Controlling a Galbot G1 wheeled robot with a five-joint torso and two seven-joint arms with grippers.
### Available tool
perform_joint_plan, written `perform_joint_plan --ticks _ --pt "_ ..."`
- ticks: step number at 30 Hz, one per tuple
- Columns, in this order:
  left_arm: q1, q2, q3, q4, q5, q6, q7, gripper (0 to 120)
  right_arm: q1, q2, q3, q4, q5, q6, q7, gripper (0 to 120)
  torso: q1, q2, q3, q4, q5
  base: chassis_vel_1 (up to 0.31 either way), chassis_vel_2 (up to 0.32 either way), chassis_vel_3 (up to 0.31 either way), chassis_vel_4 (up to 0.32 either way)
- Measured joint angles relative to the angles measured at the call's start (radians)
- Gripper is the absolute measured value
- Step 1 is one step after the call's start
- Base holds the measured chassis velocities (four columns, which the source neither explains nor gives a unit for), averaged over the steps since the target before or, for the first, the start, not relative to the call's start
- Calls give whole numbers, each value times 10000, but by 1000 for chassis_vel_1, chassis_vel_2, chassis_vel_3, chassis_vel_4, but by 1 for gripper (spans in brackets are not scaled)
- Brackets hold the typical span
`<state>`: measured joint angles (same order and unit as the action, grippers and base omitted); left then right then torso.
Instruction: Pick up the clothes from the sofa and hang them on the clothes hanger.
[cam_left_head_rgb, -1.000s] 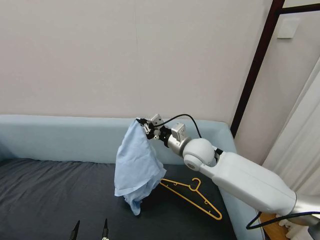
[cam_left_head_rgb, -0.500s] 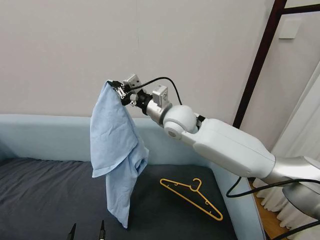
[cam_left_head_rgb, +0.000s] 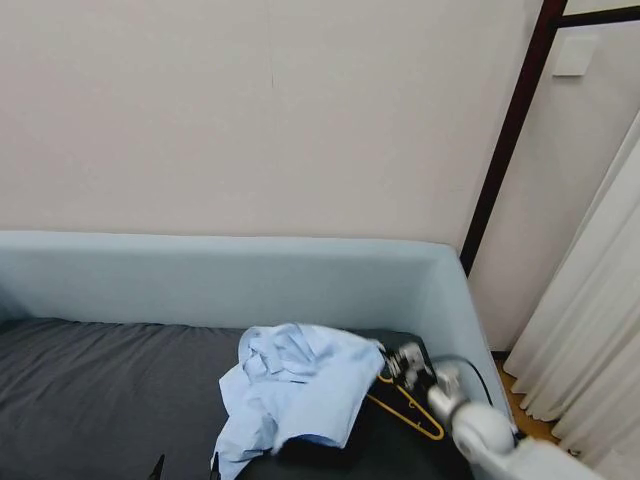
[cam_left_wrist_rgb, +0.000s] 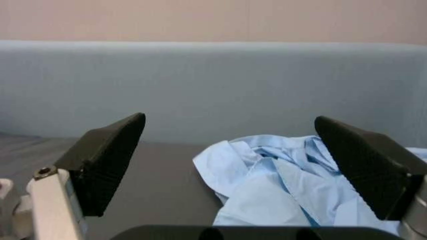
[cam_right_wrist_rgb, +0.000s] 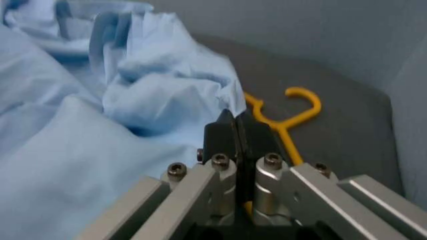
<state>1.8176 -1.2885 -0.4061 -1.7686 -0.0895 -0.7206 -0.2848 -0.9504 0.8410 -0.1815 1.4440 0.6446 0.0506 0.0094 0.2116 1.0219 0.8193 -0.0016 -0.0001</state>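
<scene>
Crumpled light-blue cloth shirt (cam_left_head_rgb: 300, 385) lies in a heap on the dark grey seat cushion (cam_left_head_rgb: 100, 400) of the pale-blue sofa (cam_left_head_rgb: 200, 280), towards its right end. A yellow plastic clothes hanger (cam_left_head_rgb: 415, 418) lies flat on the seat at the shirt's right edge, partly covered by it. The right gripper (cam_left_head_rgb: 395, 362) sits low, just right of the shirt and above the hanger, its fingers (cam_right_wrist_rgb: 223, 132) clenched together at the cloth's edge. The left gripper (cam_left_wrist_rgb: 228, 121) hovers on the near side of the shirt, its fingers spread wide and grasping nothing.
</scene>
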Motion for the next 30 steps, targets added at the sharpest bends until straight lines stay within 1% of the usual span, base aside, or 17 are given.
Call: perform_joint_plan --ticks 1,7,9,10,11,12,15,16,17,18,21,22,23,24,27,28,30 --pt "-23 0 33 33 21 6 2 100 -174 101 123 -73 -160 10 7 0 0 0 0 6 -6 0 0 0 0" --pt "-45 23 117 25 82 46 7 100 -326 508 330 -355 -664 -15 161 0 1 0 1 9 -5 0 0 0 0" --pt "-30 48 118 13 83 46 8 100 -363 584 401 -326 -890 -99 243 5 1 -1 1 10 -4 0 0 0 0" --pt "-13 81 111 11 77 43 8 100 -433 592 471 -188 -1049 -138 305 11 2 -1 2 6 -4 0 0 0 0" --pt "-13 81 111 11 77 43 8 100 -433 592 471 -188 -1049 -138 305 11 2 -1 2 6 -4 0 0 0 0" --pt "-11 104 103 10 68 38 6 100 -506 569 557 23 -1184 -183 374 16 1 -1 2 5 -3 0 0 0 0" --pt "-30 195 80 10 0 31 -11 100 -778 336 886 734 -1383 -513 595 29 1 0 2 6 -6 0 0 0 0" --pt "-68 228 68 11 -64 36 -23 100 -931 197 1104 1075 -1431 -618 640 35 1 0 2 4 -3 0 0 0 0" --pt "-68 228 68 11 -64 36 -23 100 -931 197 1104 1075 -1431 -618 640 35 1 0 2 4 -3 0 0 0 0" --pt "-94 243 64 10 -101 54 -34 100 -1045 102 1257 1312 -1449 -673 685 38 1 0 2 4 -5 0 0 0 0" --pt "-204 279 57 13 -253 189 -74 100 -1729 -285 1950 2474 -1415 -1188 1042 53 1 0 2 3 -5 0 0 0 0" --pt "-204 279 57 13 -253 189 -74 100 -1729 -285 1950 2474 -1415 -1188 1042 53 1 0 2 3 -5 0 0 0 0" --pt "-224 283 59 21 -274 208 -76 100 -1955 -376 2159 2750 -1397 -1274 1099 56 1 0 2 3 -6 0 0 0 0" --pt "-244 287 62 33 -290 224 -81 100 -2126 -451 2292 2994 -1359 -1306 1146 62 1 0 2 -1 -7 0 0 0 0" --pt "-279 292 97 53 -321 308 -92 100 -2089 -493 2213 3668 -832 -1632 1462 73 0 0 1 -3 -8 0 0 0 0" --pt "-279 292 97 53 -321 308 -92 100 -2089 -493 2213 3668 -832 -1632 1462 73 0 0 1 -3 -8 0 0 0 0" --pt "-287 293 110 49 -360 385 -105 100 -1433 -312 1632 3744 -304 -1931 1715 84 1 0 2 4 -7 0 0 0 0"
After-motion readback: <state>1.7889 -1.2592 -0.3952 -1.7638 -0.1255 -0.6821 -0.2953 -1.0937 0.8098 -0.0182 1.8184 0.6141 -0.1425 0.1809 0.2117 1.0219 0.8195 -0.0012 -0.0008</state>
